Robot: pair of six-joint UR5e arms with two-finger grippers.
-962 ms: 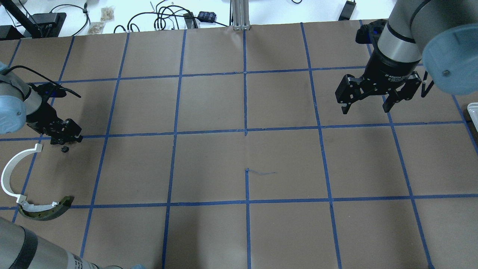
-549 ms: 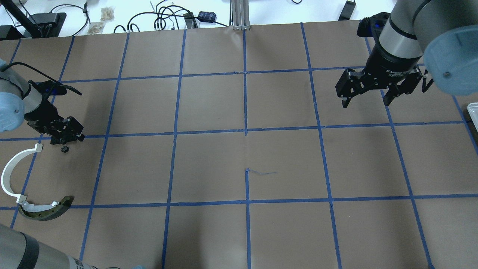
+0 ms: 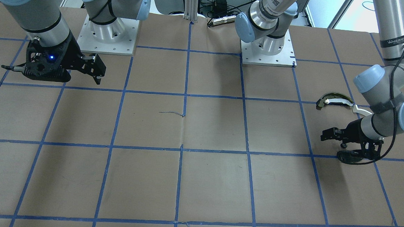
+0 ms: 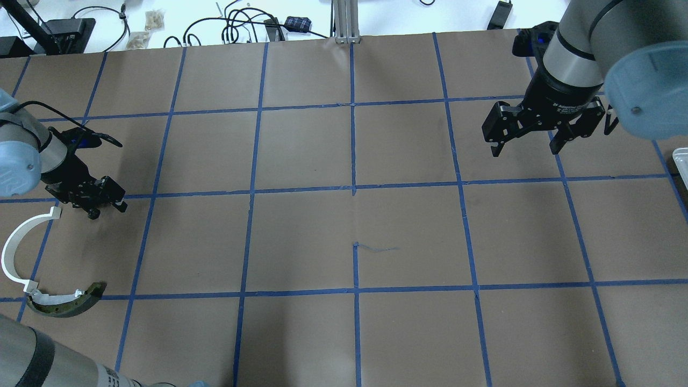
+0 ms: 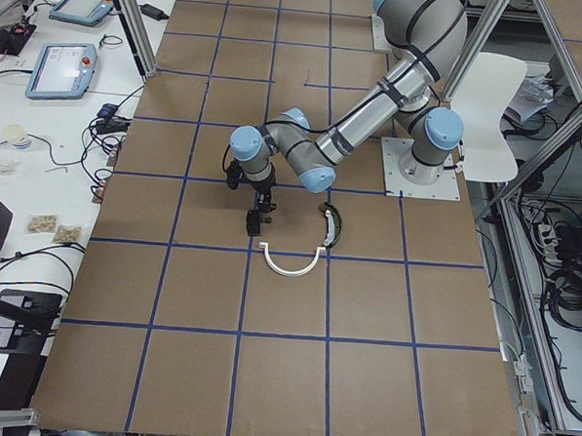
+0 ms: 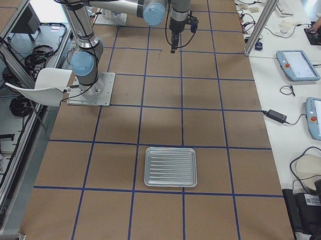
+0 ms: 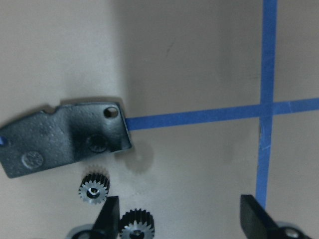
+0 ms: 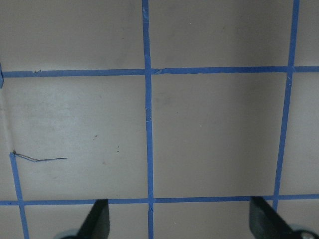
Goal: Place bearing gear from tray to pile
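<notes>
In the left wrist view two small dark bearing gears lie on the paper. One gear [image 7: 94, 189] is just below the flat black plate [image 7: 65, 139]. The other gear [image 7: 135, 225] is just inside one fingertip of my open, empty left gripper [image 7: 179, 211]. The overhead view shows that gripper [image 4: 106, 202] low at the far left, with a gear [image 4: 94, 215] at its tips. The pile's white arc strip [image 4: 16, 247] and olive-and-white curved piece [image 4: 67, 303] lie nearer the robot. My right gripper [image 4: 524, 142] is open and empty, high over the right side.
The silver ridged tray [image 6: 171, 166] lies at the table's right end with nothing seen in it; only its edge [image 4: 681, 161] shows overhead. Cables and boxes lie beyond the far edge. The paper is marked with a blue tape grid.
My left gripper has shifted a little to the right and toward the robot, over the small gear. My right gripper has drifted slightly away from the robot. The pile parts have not moved.
</notes>
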